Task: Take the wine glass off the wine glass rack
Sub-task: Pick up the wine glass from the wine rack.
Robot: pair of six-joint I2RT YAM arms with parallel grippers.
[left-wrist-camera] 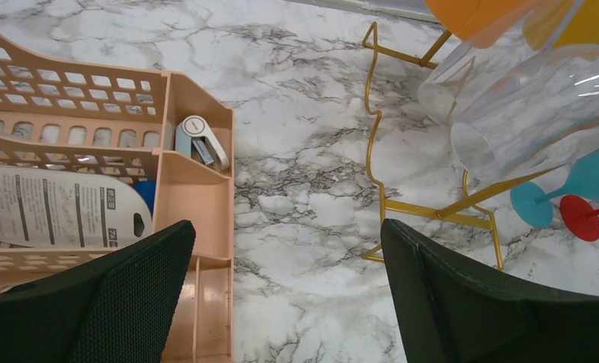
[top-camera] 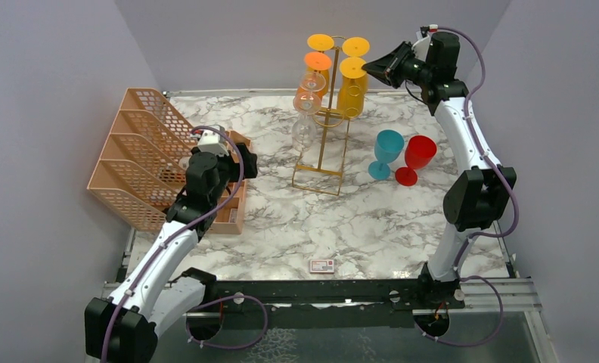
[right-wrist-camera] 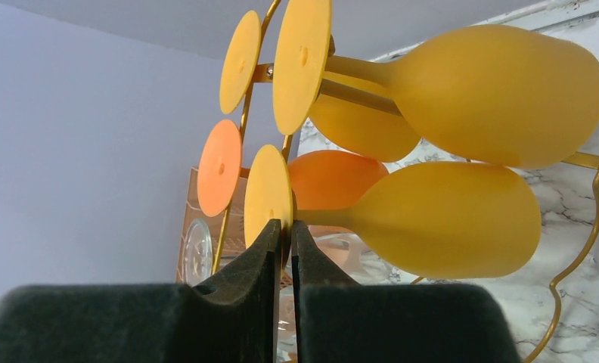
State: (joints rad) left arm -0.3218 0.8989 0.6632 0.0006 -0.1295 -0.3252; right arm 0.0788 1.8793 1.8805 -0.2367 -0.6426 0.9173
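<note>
The white and grey marble table is sitting between pale purple walls. At 12 o'clock the tall gold wire rack is holding a yellow plastic wine glass. The right gripper is pinching its round foot; the left gripper is gaping wide at 9 o'clock

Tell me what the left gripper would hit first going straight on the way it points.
Probably the bare marble table, between the peach organiser and the gold rack's base; the open left gripper has nothing nearer in line.
</note>
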